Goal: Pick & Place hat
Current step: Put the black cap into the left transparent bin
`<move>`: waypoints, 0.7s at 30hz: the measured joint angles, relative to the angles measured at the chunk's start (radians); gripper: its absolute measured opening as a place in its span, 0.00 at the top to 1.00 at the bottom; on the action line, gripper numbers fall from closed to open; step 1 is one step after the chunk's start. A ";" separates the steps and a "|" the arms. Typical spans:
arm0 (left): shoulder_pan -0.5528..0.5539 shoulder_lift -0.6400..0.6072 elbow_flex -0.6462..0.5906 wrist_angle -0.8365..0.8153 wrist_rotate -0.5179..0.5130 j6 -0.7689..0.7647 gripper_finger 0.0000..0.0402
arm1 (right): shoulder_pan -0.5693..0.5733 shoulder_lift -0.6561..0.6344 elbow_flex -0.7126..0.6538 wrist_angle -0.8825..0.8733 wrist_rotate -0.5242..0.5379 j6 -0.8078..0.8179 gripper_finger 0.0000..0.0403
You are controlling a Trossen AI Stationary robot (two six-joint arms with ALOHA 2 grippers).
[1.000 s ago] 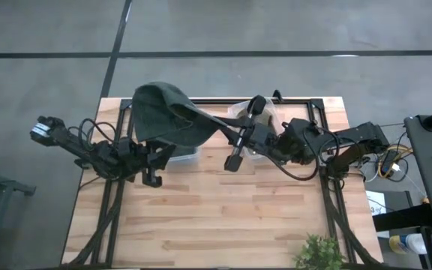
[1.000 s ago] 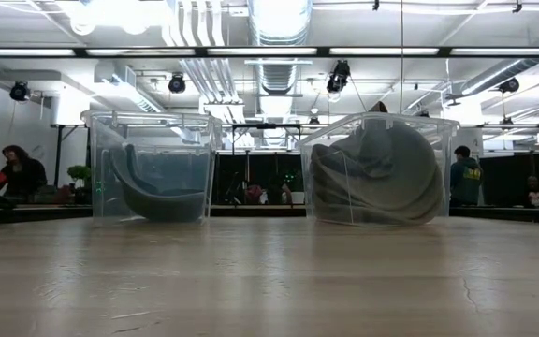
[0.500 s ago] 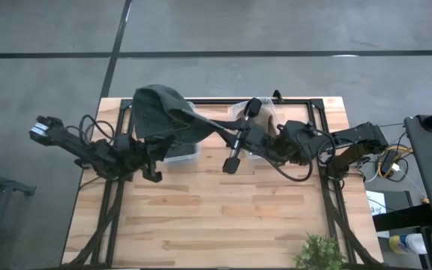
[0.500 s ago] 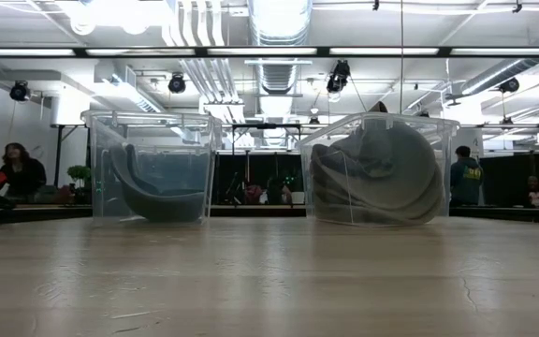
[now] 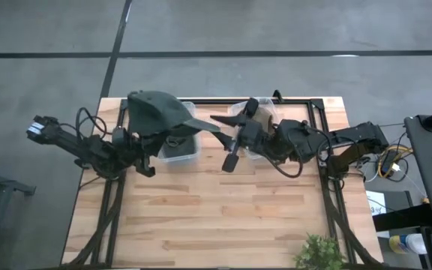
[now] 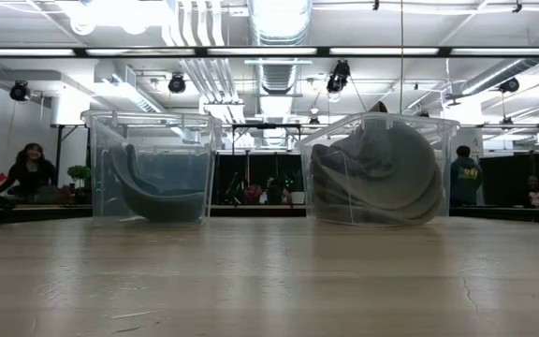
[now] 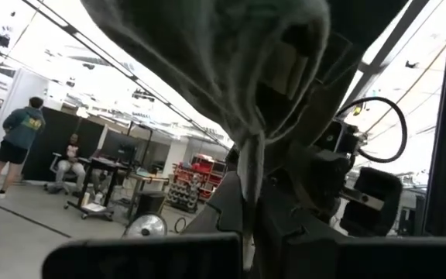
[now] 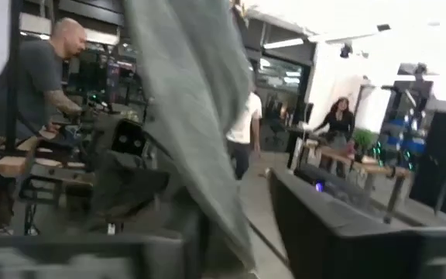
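A dark grey-green hat hangs over the left clear bin at the table's far side, its brim tip pointing toward my right gripper. My left gripper sits under the hat's near left edge, shut on its cloth. The same cloth hangs close before the right wrist camera. Whether the right gripper touches it does not show. Neither gripper shows in the low view. My left gripper has a gathered fold of the hat's cloth between its two fingers, coming level from the table's left. The rest of the hat spreads above and beyond the fingers, lifted over the bin. How many layers it has cannot be told.
Two clear bins stand at the far side, the left one with a grey hat inside and the right one stuffed with grey hats. A small plant sits at the near right corner. People stand in the room beyond.
My left gripper has gone toward the far edge, in under the hat. The hat, which was drawn out taut toward my right gripper, has pulled back to the left and bunched over the left bin. Only its brim tip still reaches right. My right gripper has stayed about where it was.
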 joint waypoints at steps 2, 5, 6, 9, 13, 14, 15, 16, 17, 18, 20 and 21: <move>0.000 -0.007 0.000 -0.002 -0.004 0.003 0.98 | -0.009 -0.007 0.000 -0.037 0.007 0.022 0.60; 0.000 -0.024 0.000 -0.037 -0.049 0.006 0.98 | -0.011 -0.011 0.001 -0.066 0.066 -0.007 0.47; 0.000 -0.032 0.000 -0.056 -0.072 0.004 0.98 | -0.011 -0.011 0.001 -0.072 0.098 -0.026 0.44; 0.000 -0.063 0.000 -0.130 -0.122 -0.001 0.98 | -0.009 -0.022 0.001 -0.122 0.207 -0.071 0.36; 0.000 -0.104 0.000 -0.232 -0.194 -0.047 0.98 | -0.010 -0.048 0.002 -0.274 0.274 -0.079 0.31; -0.001 -0.115 0.000 -0.264 -0.217 -0.068 0.99 | -0.010 -0.054 0.002 -0.313 0.282 -0.077 0.30; -0.001 -0.129 0.000 -0.288 -0.228 -0.083 0.99 | -0.010 -0.062 0.002 -0.346 0.286 -0.076 0.29; -0.001 -0.142 0.000 -0.318 -0.245 -0.102 0.99 | -0.009 -0.069 0.003 -0.380 0.300 -0.075 0.28; -0.001 -0.154 0.000 -0.356 -0.260 -0.123 0.99 | -0.008 -0.073 0.003 -0.411 0.312 -0.068 0.28; -0.001 -0.168 0.000 -0.393 -0.275 -0.143 0.99 | -0.006 -0.078 0.003 -0.440 0.325 -0.058 0.27; -0.001 -0.195 0.000 -0.478 -0.309 -0.189 0.99 | -0.004 -0.086 0.003 -0.503 0.330 -0.039 0.26; -0.001 -0.210 0.000 -0.520 -0.332 -0.216 0.99 | -0.003 -0.090 0.003 -0.527 0.329 -0.024 0.26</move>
